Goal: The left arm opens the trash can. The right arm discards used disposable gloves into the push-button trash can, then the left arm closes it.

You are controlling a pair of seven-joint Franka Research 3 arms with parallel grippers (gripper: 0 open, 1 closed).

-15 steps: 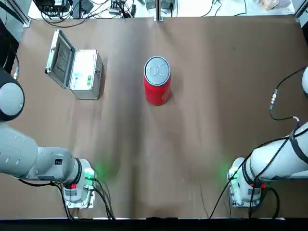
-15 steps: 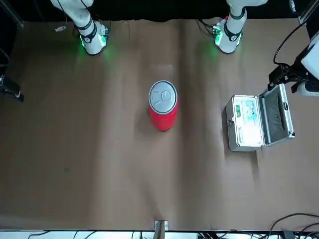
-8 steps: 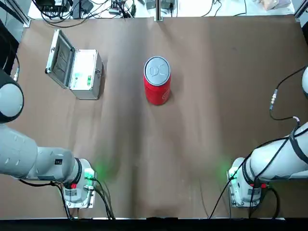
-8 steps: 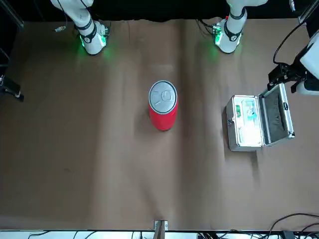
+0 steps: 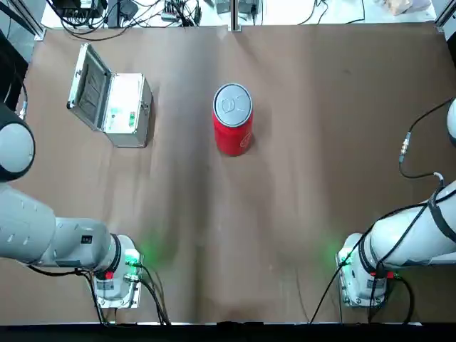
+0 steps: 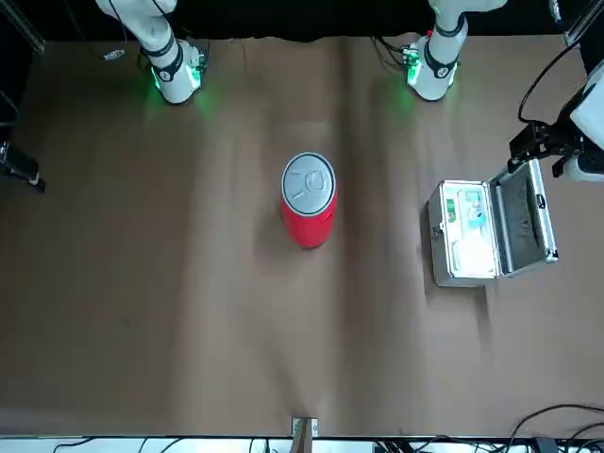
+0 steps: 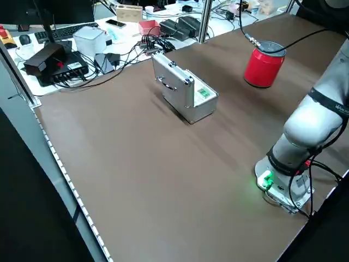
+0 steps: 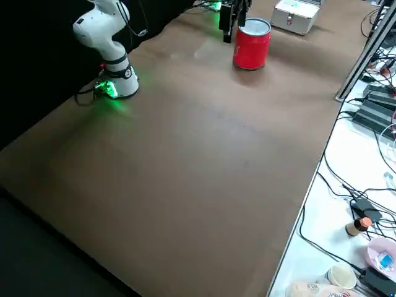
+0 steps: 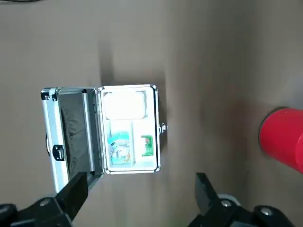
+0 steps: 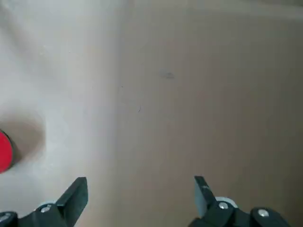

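Closest in, the left gripper [image 9: 137, 189] hangs high with its fingers spread wide and nothing between them, looking straight down on the silver case [image 9: 106, 130], which lies open directly below it. The right gripper [image 10: 138, 191] is the same story: fingers apart, empty, over bare brown table [image 10: 199, 94].

A little farther out, the trash can [image 5: 232, 119] stands upright mid-table, its silver-grey push lid [image 5: 232, 102] flat and shut. From the left gripper it sits off to one side, well apart; from the right gripper only a red sliver of it shows at the edge of that wrist view.

Now the worry. No used gloves can be seen anywhere, on the table or in the right gripper, so I'd judge the discard has nothing to work with unless they are outside these views.

Next risk: the left arm [image 5: 28, 228] must travel across and come down on that lid. The can is light and tall; an off-centre or slanted push could tip or skid it. And with the case lid [image 5: 87, 85] standing up right under the gripper, a low sideways sweep could clip it.
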